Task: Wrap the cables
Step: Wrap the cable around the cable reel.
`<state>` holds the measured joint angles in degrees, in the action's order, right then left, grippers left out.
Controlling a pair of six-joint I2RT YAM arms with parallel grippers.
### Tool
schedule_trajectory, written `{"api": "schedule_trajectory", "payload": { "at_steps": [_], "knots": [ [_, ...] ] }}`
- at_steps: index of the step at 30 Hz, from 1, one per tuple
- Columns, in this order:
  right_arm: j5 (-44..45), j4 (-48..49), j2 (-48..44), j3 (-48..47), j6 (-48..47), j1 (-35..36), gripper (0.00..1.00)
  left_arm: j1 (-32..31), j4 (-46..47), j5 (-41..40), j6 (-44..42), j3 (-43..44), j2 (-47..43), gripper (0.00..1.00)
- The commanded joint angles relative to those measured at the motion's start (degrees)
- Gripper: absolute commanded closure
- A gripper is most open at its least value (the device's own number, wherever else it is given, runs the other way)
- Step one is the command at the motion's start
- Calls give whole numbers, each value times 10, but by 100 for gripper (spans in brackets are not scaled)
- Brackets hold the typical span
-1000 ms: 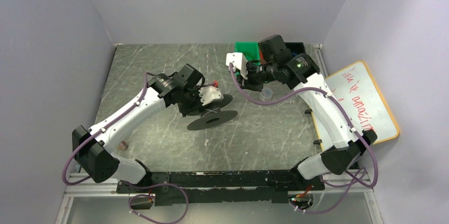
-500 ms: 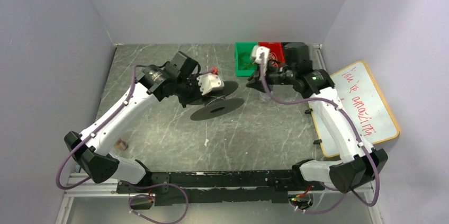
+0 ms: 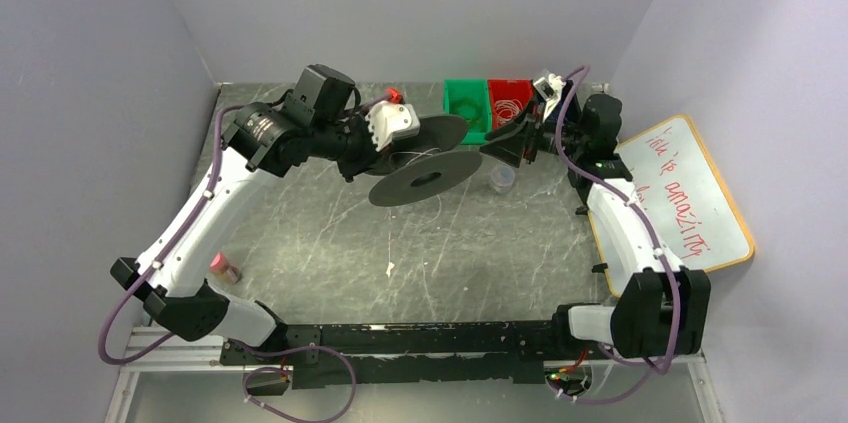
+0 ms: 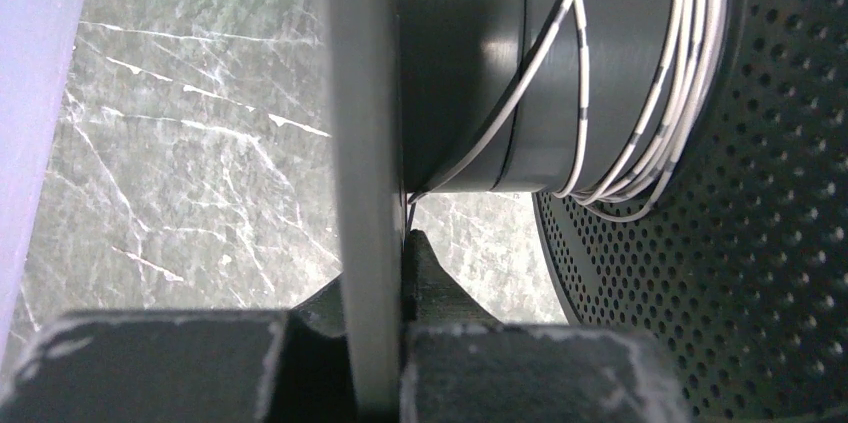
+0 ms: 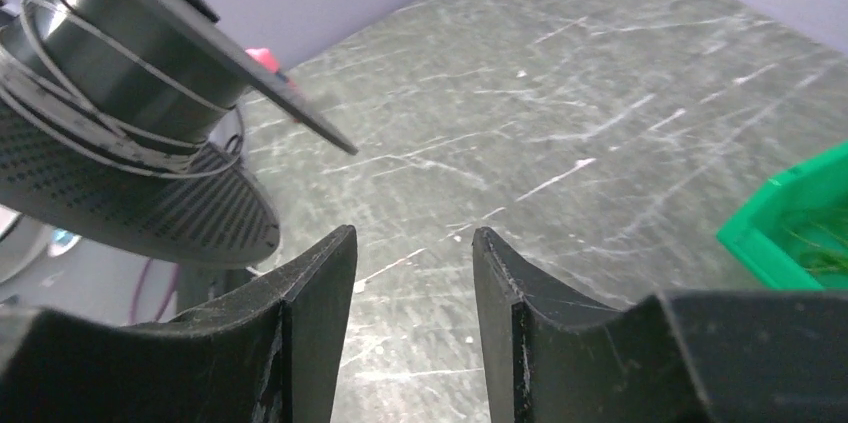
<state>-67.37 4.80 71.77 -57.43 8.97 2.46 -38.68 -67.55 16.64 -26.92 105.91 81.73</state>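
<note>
Two flanges are framing the black spool point(image 3: 425, 158), which is hanging over the table's point(image 3: 300, 233) far middle. The left gripper point(image 4: 376, 268) is pinching one flange, with its fingertips mostly hidden behind it. White cable point(image 4: 600, 93) is looping loosely round the hub, its end impossible to make out. The right gripper point(image 5: 413, 263) is gaping empty beside the spool.

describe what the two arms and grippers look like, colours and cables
The left arm and right arm have white shell links, black joints and a purple cable looped along each. The left gripper and right gripper have matte black fingers, the right's tapering to blunt tips.
</note>
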Motion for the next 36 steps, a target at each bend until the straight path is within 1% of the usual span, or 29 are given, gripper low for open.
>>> {"api": "schedule_trajectory", "payload": {
  "at_steps": [1, 3, 5, 8, 12, 13, 14, 17, 18, 22, 25, 27, 29, 31, 33, 36],
  "knots": [
    [-84, 263, 25, 49, 201, 4, 49, 6, 19, 38, 22, 40, 2, 98],
    [-88, 324, 37, 66, 255, 10, 46, 8, 19, 38, 22, 47, 2, 98],
    [-96, 321, 45, 68, 255, 23, 46, 11, 21, 38, 24, 51, 1, 98],
    [-112, 260, 48, 54, 207, 49, 45, 14, 19, 41, 23, 56, 0, 98],
    [-129, 83, 52, 21, 57, 88, 43, 19, 17, 45, 25, 67, 0, 98],
    [-129, 68, 53, 20, 41, 93, 43, 20, 17, 45, 25, 69, 0, 98],
    [-129, 76, 55, 24, 45, 96, 42, 21, 16, 47, 25, 71, 0, 98],
    [-132, 146, 66, 46, 99, 100, 42, 25, 16, 53, 26, 76, 2, 98],
    [-132, 153, 70, 47, 104, 103, 42, 26, 15, 55, 26, 78, 3, 98],
    [-126, 130, 74, 44, 77, 123, 41, 29, 15, 62, 27, 82, 5, 98],
    [-114, 147, 75, 51, 81, 138, 40, 31, 14, 66, 27, 84, 6, 98],
    [-107, 190, 79, 64, 107, 141, 40, 33, 14, 69, 29, 86, 8, 98],
    [-104, 256, 84, 83, 162, 142, 39, 34, 13, 71, 30, 89, 8, 98],
    [-96, 313, 88, 102, 197, 146, 38, 36, 13, 73, 30, 91, 8, 98],
    [-90, 326, 91, 109, 202, 152, 38, 38, 14, 75, 30, 91, 8, 98],
    [-89, 322, 94, 106, 201, 165, 37, 39, 15, 75, 30, 88, 8, 98]
  ]
}}
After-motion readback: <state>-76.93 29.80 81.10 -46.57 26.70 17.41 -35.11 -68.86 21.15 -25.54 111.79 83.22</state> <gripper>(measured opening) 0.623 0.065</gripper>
